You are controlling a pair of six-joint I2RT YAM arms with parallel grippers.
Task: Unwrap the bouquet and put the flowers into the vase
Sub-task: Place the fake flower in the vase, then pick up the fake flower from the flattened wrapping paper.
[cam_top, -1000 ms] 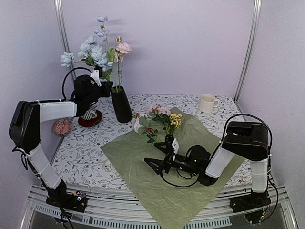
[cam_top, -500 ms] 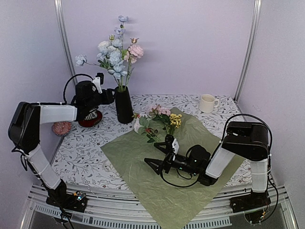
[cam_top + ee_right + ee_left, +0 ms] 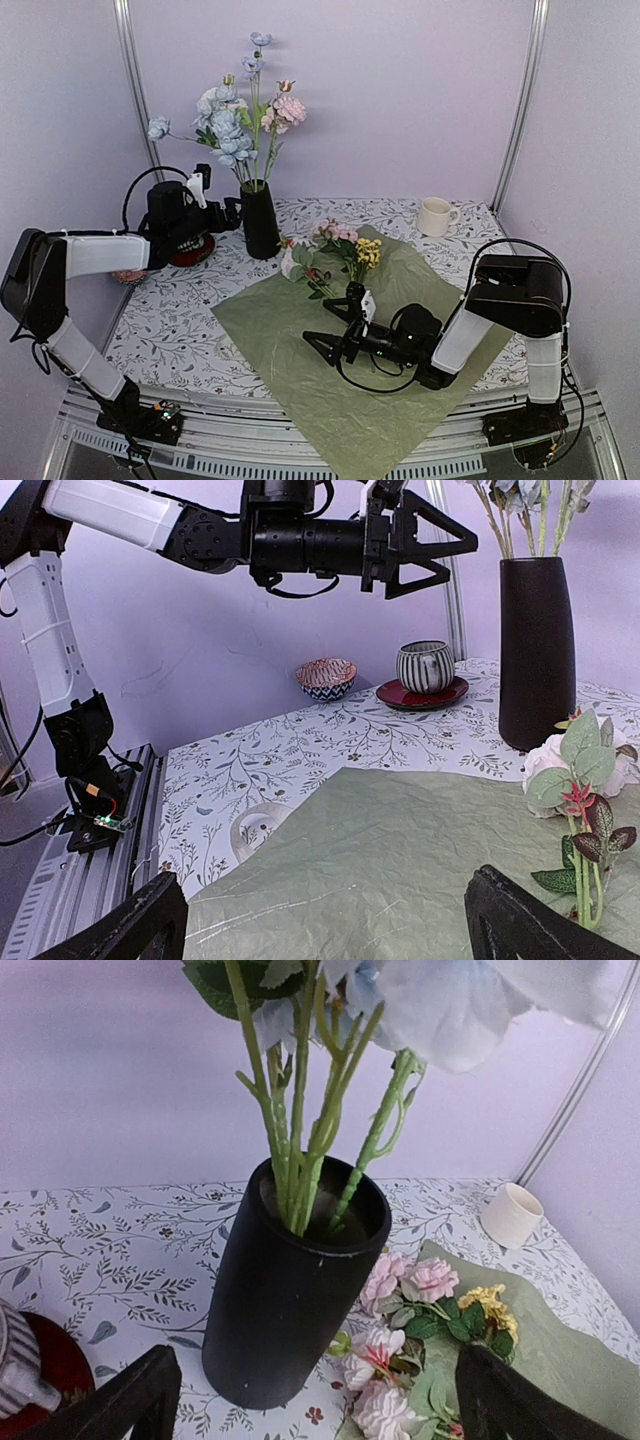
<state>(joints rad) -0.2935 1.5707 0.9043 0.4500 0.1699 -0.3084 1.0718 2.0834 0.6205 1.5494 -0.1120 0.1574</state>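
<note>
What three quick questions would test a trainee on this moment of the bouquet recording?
1. True or false: the left end effector is clamped on the stems in the vase.
2. Where do the loose flowers lie? A, in the white mug; B, at the far edge of the green paper, near the vase; C, in the right end effector.
3. What stands on the red saucer?
Key: 1 false, it is open and holds nothing; 2 B; 3 the striped cup.
</note>
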